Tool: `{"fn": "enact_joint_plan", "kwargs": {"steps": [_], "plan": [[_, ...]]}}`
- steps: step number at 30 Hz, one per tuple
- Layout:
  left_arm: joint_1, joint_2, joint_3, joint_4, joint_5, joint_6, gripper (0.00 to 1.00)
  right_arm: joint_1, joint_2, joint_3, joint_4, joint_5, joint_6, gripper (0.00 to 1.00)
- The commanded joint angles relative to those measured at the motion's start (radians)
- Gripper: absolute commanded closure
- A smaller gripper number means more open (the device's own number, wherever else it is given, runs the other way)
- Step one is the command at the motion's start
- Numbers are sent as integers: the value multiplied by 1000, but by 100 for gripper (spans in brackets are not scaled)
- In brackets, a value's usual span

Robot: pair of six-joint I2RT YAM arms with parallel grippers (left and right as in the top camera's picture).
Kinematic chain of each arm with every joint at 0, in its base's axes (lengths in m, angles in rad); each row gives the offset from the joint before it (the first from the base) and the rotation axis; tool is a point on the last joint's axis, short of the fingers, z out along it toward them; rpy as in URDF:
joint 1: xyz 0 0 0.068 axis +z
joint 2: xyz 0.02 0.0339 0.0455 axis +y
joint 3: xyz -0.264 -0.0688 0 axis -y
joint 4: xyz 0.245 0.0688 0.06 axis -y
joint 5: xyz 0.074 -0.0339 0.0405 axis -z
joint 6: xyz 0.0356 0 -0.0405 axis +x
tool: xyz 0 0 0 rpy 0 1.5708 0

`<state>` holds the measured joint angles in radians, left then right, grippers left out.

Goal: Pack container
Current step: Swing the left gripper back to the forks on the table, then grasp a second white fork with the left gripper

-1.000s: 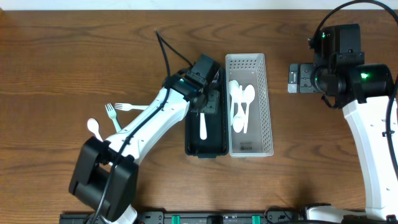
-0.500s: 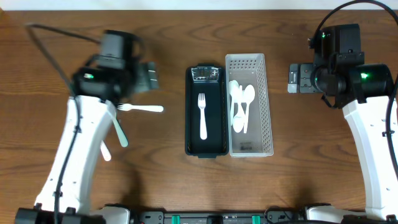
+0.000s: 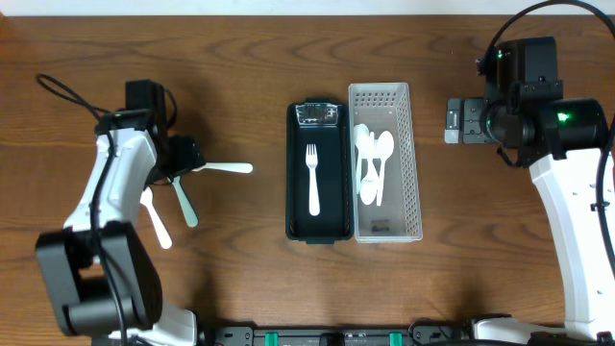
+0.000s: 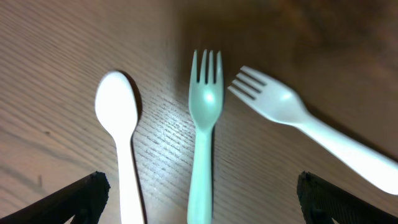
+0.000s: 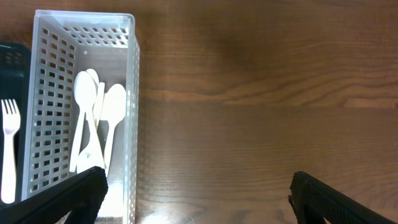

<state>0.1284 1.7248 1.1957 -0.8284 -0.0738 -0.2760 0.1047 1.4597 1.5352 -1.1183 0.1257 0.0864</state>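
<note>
A dark green container [image 3: 292, 192] holds one white fork [image 3: 312, 179]. Beside it, a white perforated basket [image 3: 414, 173] holds several white spoons [image 3: 373, 163]. Loose on the table at the left lie a white fork [image 3: 227, 168], a mint fork [image 3: 184, 204] and a white spoon [image 3: 154, 221]. My left gripper [image 3: 181, 161] hangs open above them. In the left wrist view the spoon [image 4: 116, 106], the mint fork [image 4: 205, 102] and the white fork [image 4: 283, 109] lie between its spread fingers [image 4: 81, 196]. My right gripper [image 3: 452, 122] stands open and empty to the right of the basket [image 5: 132, 124].
The two containers sit side by side mid-table. Bare wood lies between the basket and my right gripper [image 5: 199, 196]. A black cable [image 3: 58, 91] loops behind the left arm.
My left arm swung from over the dark container to the loose cutlery at the left, leaving a white fork in the container, and its jaws opened. The right arm stayed still.
</note>
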Motion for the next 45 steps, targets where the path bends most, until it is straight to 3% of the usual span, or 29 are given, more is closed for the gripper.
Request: {"fn": "enact_joint_plan", "kwargs": {"steps": [1, 11, 31, 33, 39, 45], "plan": [[13, 41, -8, 6, 16, 38, 1, -9, 1, -3, -1, 17, -13, 2], [13, 119, -10, 61, 84, 109, 1, -13, 1, -3, -1, 18, -13, 2], [13, 224, -14, 75, 92, 111, 3, -13, 1, -3, 0, 29, -14, 2], [13, 230, -14, 75, 93, 111, 7, -13, 1, -3, 0, 29, -13, 2], [13, 232, -14, 74, 93, 111, 43, -13, 1, -3, 0, 29, -13, 1], [13, 232, -14, 68, 93, 111, 52, -13, 1, -3, 0, 29, -14, 1]]}}
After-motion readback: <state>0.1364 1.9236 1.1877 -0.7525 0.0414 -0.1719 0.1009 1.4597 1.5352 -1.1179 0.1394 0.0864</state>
